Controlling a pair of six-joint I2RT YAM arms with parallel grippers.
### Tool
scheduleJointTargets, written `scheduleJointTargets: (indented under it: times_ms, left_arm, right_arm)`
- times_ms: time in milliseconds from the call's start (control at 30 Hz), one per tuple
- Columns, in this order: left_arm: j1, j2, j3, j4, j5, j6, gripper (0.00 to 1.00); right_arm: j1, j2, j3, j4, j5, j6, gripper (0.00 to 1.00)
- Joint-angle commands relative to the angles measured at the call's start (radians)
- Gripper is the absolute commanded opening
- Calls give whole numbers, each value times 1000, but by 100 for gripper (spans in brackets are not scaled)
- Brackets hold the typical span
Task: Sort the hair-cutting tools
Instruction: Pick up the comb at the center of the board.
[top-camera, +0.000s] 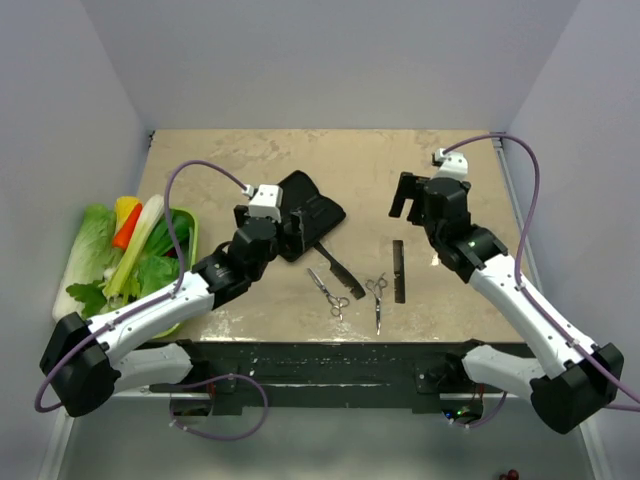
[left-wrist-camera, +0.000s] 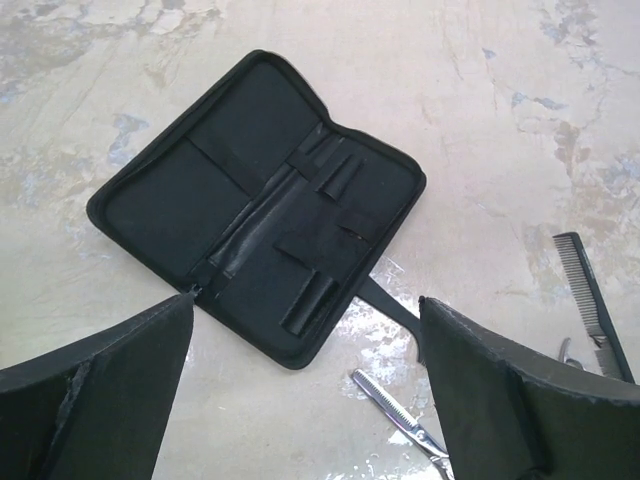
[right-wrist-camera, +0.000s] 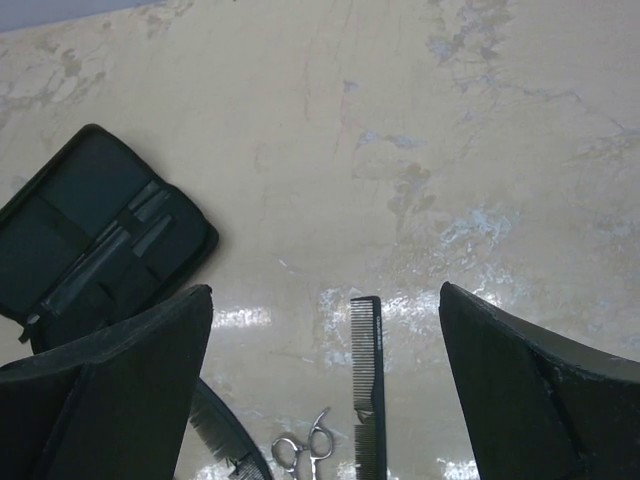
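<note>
Two silver scissors lie near the table's front edge, one (top-camera: 328, 291) left of the other (top-camera: 378, 300). One black comb (top-camera: 399, 270) lies straight, right of them. The second comb (top-camera: 340, 270) lies slanted, just below the open black case (top-camera: 312, 212). My left gripper (top-camera: 290, 228) hovers open over the case's near edge, and its wrist view shows the case (left-wrist-camera: 260, 200), a scissor blade (left-wrist-camera: 400, 412) and a comb (left-wrist-camera: 595, 300). My right gripper (top-camera: 408, 197) hangs open and empty beyond the straight comb (right-wrist-camera: 367, 390). The ring handles of one pair of scissors (right-wrist-camera: 305, 455) show at the bottom edge of its wrist view.
A green basket (top-camera: 190, 232) of leafy vegetables and a carrot stands at the table's left edge. White walls close in the back and both sides. The arm bases sit on a dark rail along the front.
</note>
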Motion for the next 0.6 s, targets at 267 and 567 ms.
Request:
scheduleJointTargets:
  times_ms: [267, 567]
  left_arm:
    - [-5, 194, 78, -20, -106, -70, 98]
    - [-4, 145, -25, -14, -67, -118, 97]
  right_arm:
    - [42, 112, 10, -32, -213, -59, 99]
    - [106, 244, -132, 40, -235, -7, 98]
